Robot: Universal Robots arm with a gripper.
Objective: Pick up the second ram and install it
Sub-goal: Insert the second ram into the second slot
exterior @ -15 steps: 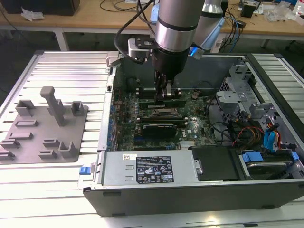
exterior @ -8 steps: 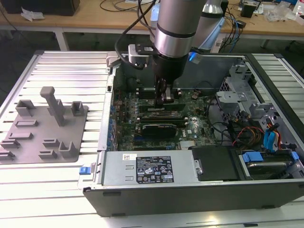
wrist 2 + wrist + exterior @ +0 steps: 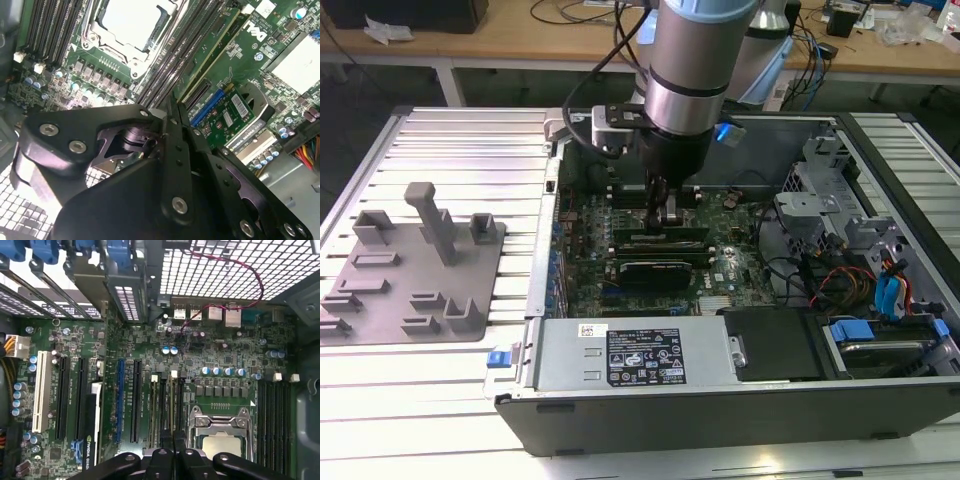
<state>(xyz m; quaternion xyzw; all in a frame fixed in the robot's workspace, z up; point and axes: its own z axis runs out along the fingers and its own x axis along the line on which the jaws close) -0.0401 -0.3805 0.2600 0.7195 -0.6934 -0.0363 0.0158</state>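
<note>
The second ram [image 3: 171, 405] is a thin green stick standing on edge along a black slot beside the silver processor [image 3: 220, 444], inside the open computer case. In the second wrist view the second ram [image 3: 212, 52] runs from my fingertips away along the slot row. My gripper [image 3: 173, 440] is down on the motherboard with its black fingers [image 3: 161, 456] pressed together on either side of the stick's near end. The exterior view shows the gripper [image 3: 665, 215] low over the board's middle.
More black slots [image 3: 272, 425] lie on the far side of the processor. A graphics card [image 3: 655, 270] sits just in front of the gripper. The grey fixture plate [image 3: 410, 290] with its blocks lies at the exterior view's left. Drive bays and cables [image 3: 860, 260] crowd the right.
</note>
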